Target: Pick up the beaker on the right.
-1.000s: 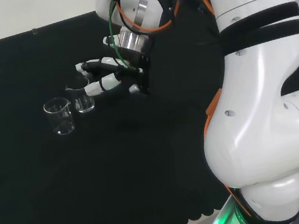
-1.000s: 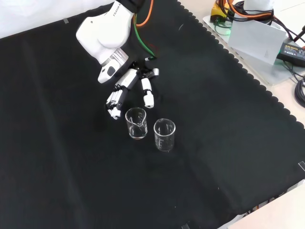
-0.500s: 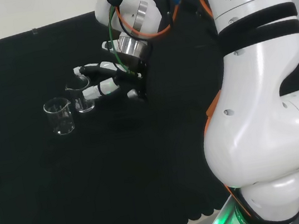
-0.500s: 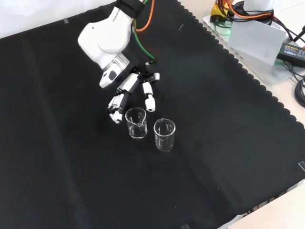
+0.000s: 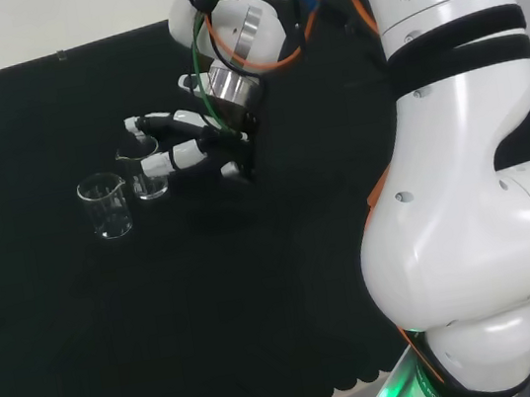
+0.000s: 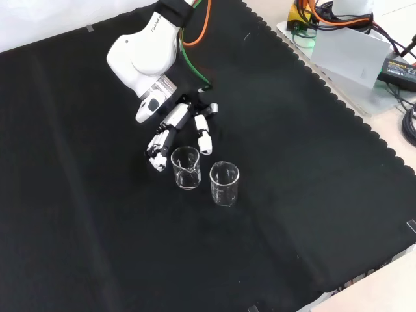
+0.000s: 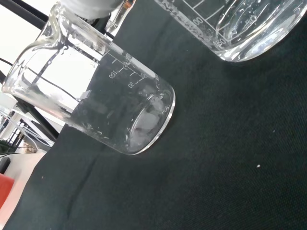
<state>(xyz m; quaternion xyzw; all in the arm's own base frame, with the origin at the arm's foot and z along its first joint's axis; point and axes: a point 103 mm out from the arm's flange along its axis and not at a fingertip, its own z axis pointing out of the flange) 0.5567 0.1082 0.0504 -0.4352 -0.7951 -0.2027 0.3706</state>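
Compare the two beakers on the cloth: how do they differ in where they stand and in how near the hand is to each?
In the front view, the left beaker stands right below the hand, whose straight fingers flank its rim; the right beaker stands apart from the hand. The right beaker also sits slightly lower in that view, nearer the camera. In the head view the hand reaches the one farther right. Both are clear glass, upright, on the black cloth, the one at the hand with a little clear liquid in it.

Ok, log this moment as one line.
phase: reach | hand: open, fingers either side of nearer beaker | other beaker: untouched | lifted: no
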